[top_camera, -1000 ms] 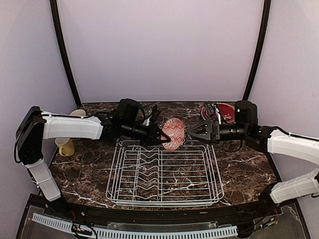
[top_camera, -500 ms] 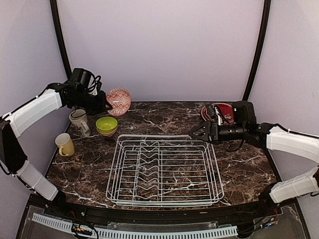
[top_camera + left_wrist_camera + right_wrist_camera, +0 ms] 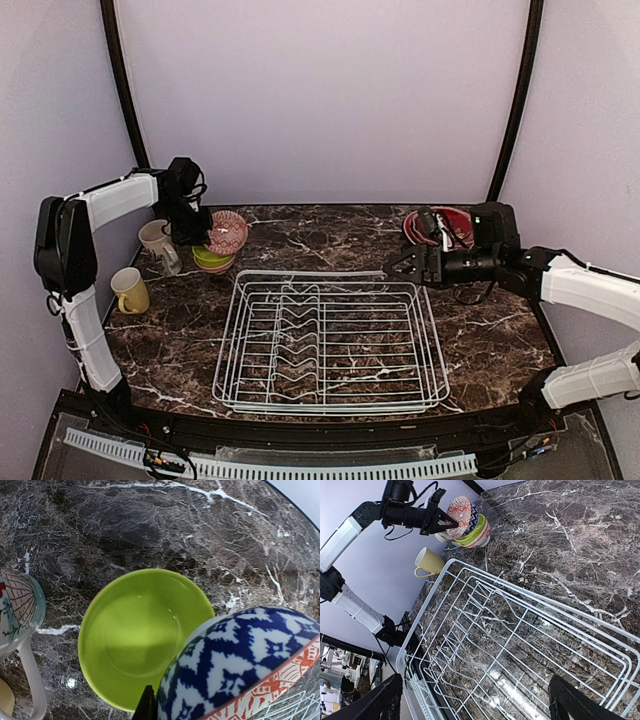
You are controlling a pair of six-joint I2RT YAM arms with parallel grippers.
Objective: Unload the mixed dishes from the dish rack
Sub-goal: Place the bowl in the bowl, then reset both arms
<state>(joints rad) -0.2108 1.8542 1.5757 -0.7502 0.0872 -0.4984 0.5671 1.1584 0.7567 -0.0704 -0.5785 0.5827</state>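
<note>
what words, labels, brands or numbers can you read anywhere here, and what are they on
No readable text, number or logo in any view.
navy-zigzag bowl: painted pattern only, no letters.
cream mug: a drawn motif, no words.
lime bowl: plain, unmarked.
dish rack: bare white wire, no label visible.

A lime bowl sits upright on the dark marble table, its hollow bare. A navy-zigzag bowl, tilted with an orange-red band along its rim, covers the lime bowl's right edge; whether the 2 touch cannot be told. 1 black fingertip presses the zigzag bowl's side. Left of the lime bowl stands a cream mug with a pale handle.
</note>
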